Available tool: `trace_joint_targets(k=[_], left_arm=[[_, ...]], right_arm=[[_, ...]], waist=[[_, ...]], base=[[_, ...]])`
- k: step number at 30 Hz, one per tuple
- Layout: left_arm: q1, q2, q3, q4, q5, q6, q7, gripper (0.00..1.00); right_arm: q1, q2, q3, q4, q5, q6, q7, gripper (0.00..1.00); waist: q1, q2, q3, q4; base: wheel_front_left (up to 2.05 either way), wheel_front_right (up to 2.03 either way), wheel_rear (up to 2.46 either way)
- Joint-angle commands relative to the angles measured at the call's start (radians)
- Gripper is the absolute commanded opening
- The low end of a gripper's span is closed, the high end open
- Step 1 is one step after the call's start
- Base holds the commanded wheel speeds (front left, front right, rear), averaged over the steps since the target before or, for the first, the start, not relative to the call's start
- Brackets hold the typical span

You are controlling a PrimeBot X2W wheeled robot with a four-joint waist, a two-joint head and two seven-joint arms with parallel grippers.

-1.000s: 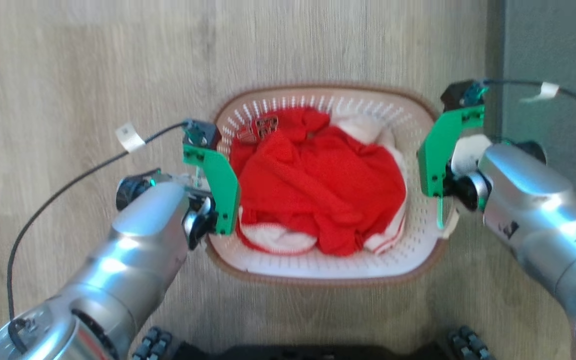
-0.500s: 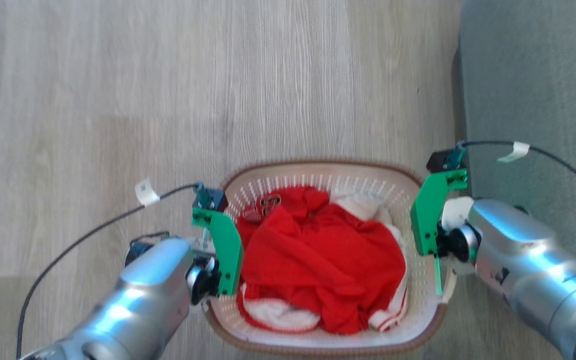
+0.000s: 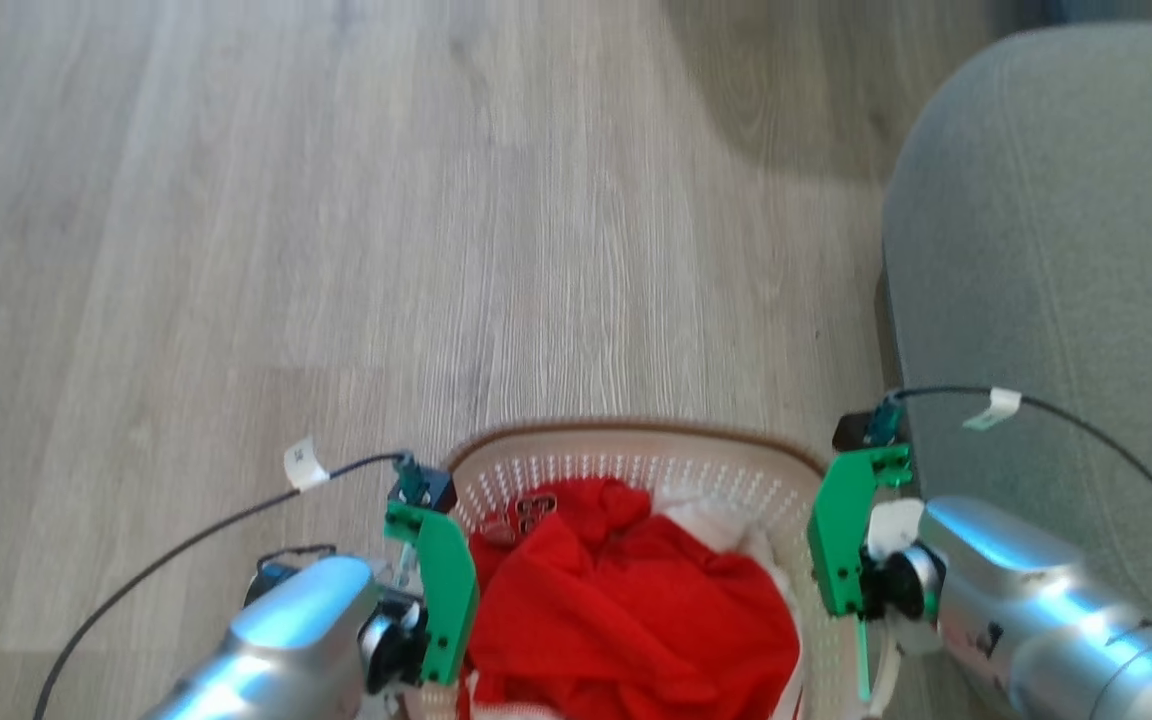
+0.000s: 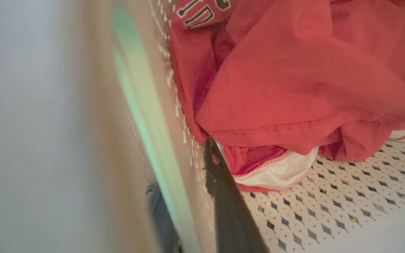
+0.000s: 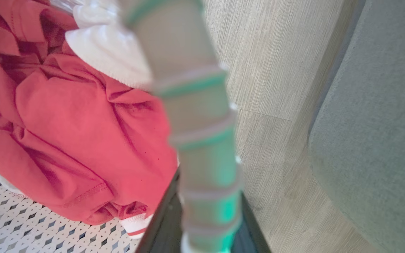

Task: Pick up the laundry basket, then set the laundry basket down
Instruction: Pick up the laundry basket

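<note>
The laundry basket (image 3: 636, 455), white and perforated with a brown rim, sits at the bottom of the head view, partly cut off. It holds red clothing (image 3: 626, 610) and a white garment (image 3: 711, 525). My left gripper (image 3: 426, 645) is shut on the basket's left wall. In the left wrist view that gripper (image 4: 188, 200) has one dark finger (image 4: 227, 211) inside the wall and one outside. My right gripper (image 3: 871, 625) is shut on the right wall by the white handle. In the right wrist view the blurred rim (image 5: 202, 116) runs between its two fingers (image 5: 206, 225).
A grey upholstered seat (image 3: 1056, 250) stands close to the right of the basket and my right arm. Pale wood floor (image 3: 336, 250) stretches ahead and to the left. Black cables (image 3: 186, 560) trail from both wrists.
The head camera has moved: basket and arms now lie lower in the picture, with more floor and grey seat showing. Both grippers keep the same hold on the basket walls.
</note>
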Motion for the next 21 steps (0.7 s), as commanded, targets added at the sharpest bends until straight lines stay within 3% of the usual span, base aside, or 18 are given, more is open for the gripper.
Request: trace_joint_targets(k=[1, 11, 21], left_arm=[[-0.017, 0.018, -0.02, -0.042, 0.02, -0.037, 0.014, 0.0], [0.059, 0.06, -0.023, -0.122, 0.015, -0.037, 0.075, 0.0], [0.085, 0.077, -0.023, -0.143, 0.016, -0.037, 0.086, 0.0]], right_arm=[[-0.007, 0.017, 0.016, -0.031, -0.017, 0.016, 0.001, 0.0], [0.036, 0.052, 0.022, -0.033, -0.025, 0.016, 0.041, 0.0], [0.051, 0.055, 0.023, -0.029, -0.027, 0.016, 0.044, 0.0]], waist=[[0.0001, -0.0001, -0.036, 0.009], [0.0001, -0.0001, -0.128, 0.017], [0.0001, -0.0001, -0.147, 0.018]], base=[[0.0, 0.0, 0.0], [0.0, 0.0, 0.0], [0.0, 0.0, 0.0]])
